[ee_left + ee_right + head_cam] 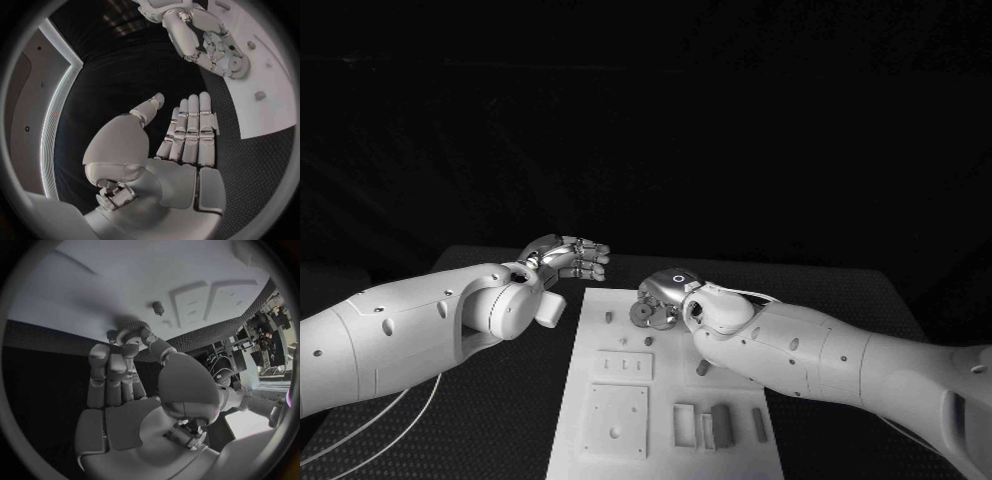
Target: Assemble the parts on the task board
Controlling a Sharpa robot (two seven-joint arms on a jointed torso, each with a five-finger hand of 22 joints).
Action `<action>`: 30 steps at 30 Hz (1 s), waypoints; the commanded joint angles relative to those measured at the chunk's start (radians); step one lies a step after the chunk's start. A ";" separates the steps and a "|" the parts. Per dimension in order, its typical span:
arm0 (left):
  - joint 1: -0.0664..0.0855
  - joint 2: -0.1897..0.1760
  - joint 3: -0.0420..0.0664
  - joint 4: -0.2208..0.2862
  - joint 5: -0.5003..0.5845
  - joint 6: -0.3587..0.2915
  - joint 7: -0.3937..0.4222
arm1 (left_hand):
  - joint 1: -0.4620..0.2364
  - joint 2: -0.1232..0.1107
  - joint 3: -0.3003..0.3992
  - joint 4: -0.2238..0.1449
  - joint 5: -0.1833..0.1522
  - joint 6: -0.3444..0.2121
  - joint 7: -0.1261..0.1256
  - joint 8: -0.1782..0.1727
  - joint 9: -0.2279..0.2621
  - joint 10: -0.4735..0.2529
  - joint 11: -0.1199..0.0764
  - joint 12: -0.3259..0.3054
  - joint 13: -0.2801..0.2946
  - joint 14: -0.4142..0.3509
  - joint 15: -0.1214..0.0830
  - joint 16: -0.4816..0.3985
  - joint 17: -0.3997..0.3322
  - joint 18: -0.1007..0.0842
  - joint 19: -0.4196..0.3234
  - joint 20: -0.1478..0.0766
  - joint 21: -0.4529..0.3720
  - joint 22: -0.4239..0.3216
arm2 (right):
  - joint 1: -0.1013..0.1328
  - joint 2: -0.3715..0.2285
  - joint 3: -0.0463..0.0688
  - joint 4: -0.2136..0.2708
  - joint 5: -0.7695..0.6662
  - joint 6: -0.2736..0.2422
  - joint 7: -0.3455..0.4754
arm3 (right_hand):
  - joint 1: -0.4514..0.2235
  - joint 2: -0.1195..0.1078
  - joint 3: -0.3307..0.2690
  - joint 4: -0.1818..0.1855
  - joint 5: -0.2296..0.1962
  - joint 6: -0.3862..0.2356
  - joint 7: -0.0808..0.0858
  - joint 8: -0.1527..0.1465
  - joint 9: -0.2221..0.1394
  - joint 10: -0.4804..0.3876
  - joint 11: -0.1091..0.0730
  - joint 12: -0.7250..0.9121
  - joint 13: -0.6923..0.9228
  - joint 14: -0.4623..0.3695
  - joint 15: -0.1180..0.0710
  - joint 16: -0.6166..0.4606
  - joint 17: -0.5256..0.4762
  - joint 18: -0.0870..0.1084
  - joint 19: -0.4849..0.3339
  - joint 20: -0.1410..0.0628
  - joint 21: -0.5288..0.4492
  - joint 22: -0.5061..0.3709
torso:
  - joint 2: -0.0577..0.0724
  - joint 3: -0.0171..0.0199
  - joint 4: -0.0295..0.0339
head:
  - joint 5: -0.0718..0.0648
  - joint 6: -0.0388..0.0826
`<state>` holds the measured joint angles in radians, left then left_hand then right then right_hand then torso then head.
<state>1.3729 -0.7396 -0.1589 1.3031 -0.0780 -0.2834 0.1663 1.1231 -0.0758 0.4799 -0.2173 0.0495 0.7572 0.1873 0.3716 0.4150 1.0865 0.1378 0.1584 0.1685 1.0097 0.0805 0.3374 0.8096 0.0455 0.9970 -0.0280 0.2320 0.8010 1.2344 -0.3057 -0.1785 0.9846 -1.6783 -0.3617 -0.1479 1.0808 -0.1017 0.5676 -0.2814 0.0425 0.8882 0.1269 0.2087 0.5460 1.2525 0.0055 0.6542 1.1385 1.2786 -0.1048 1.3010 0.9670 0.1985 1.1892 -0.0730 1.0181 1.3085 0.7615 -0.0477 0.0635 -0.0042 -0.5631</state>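
Your right hand (pixel 669 298) pinches a small gear (pixel 132 330) by its toothed rim, over the board's (pixel 733 455) upper end, centre frame. It looks light, rigid and grippy. Your left hand (pixel 567 256) hovers flat, fingers together, holding nothing.

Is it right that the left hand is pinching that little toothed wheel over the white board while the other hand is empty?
Not quite: the right hand pinches the toothed wheel over the white board, as the right wrist view shows. The left hand is the empty one.
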 commanded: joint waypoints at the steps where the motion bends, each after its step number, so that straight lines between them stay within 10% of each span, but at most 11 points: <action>1: 0.002 0.002 0.001 0.001 -0.004 0.008 0.010 | -0.012 0.001 0.001 -0.006 0.007 -0.006 -0.001 0.006 -0.001 0.003 0.004 -0.006 0.002 0.009 0.001 -0.004 0.001 0.011 0.000 0.009 -0.004 0.002 | -0.001 0.000 -0.001 -0.001 0.001 0.030 -0.005 | -0.001 -0.007 0.004 -0.004 0.005 -0.008 0.001 -0.005 0.000 0.000 0.006 -0.003 -0.001 -0.001 0.007 -0.004 -0.001 0.063 0.000 -0.010 -0.003 0.009 | 0.000 -0.0003 -0.0007 | 0.000 -0.001; 30: 0.002 0.003 0.001 0.000 -0.004 0.008 0.011 | -0.012 0.001 0.002 -0.007 0.007 -0.006 -0.001 0.006 -0.002 0.003 0.004 -0.006 0.002 0.010 0.001 -0.007 0.003 0.011 0.001 0.009 -0.005 0.003 | -0.001 -0.001 -0.003 -0.002 0.009 0.036 -0.004 | 0.000 -0.010 0.007 -0.005 0.005 -0.030 0.007 -0.015 -0.002 -0.005 0.012 -0.003 0.000 -0.005 0.013 -0.004 -0.001 0.063 -0.002 -0.008 -0.005 0.008 | 0.000 0.0002 -0.0005 | -0.001 -0.003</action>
<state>1.3733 -0.7385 -0.1589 1.3024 -0.0781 -0.2834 0.1662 1.1231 -0.0758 0.4802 -0.2177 0.0495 0.7572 0.1873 0.3716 0.4142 1.0865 0.1377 0.1584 0.1690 1.0097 0.0804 0.3374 0.8115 0.0379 0.9970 -0.0280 0.2320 0.8027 1.2343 -0.3070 -0.1804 0.9807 -1.6718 -0.3369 -0.1520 1.0809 -0.1014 0.5706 -0.2838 0.0426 0.8645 0.1327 0.1964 0.5427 1.2470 0.0109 0.6542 1.1386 1.2719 -0.0982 1.3010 0.9672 0.1984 1.1859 -0.0768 1.0181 1.3085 0.7613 -0.0470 0.0627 -0.0049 -0.5663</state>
